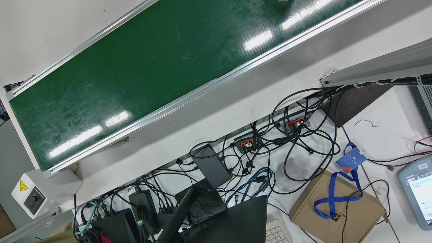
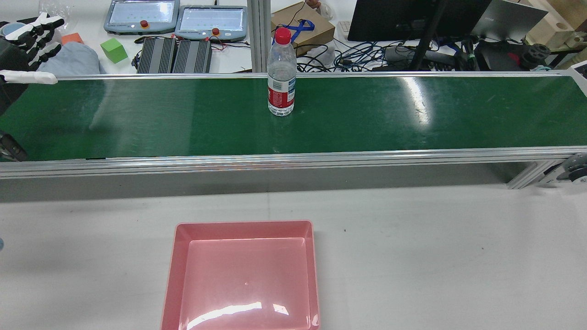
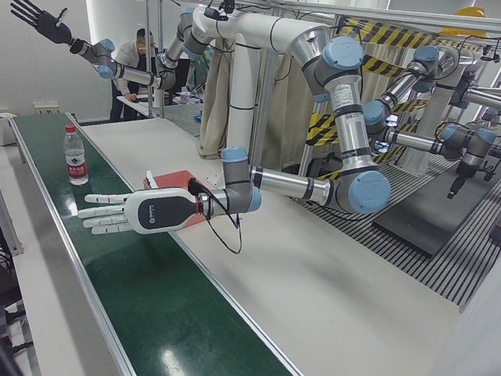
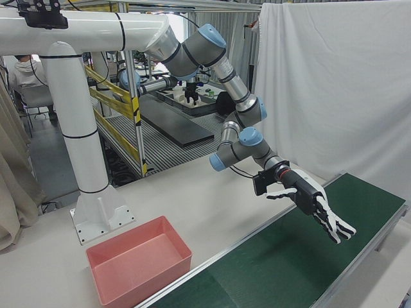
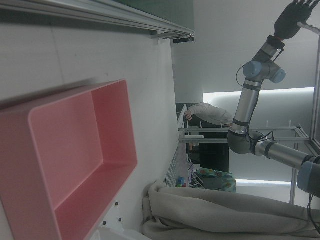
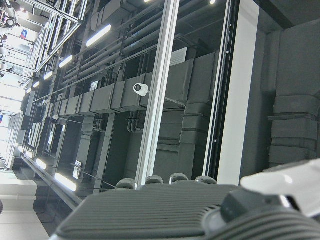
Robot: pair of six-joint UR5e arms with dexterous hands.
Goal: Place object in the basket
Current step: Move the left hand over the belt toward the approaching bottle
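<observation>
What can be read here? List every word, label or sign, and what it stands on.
No words are legible.
Yellow warning triangle, no words: on the control box.
Red label on the bottle: too blurred.
Print on the blue badge: too small.
Sticker on the teach pendant: too blurred.

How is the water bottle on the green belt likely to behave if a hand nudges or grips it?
The water bottle stands upright, tall and narrow-based, so a high sideways nudge would probably tip it. Once down, its round body would likely roll on the green belt. Its clear thin-looking wall may flex under a hard grip; the fill level is hard to read, so weight is uncertain.
</observation>
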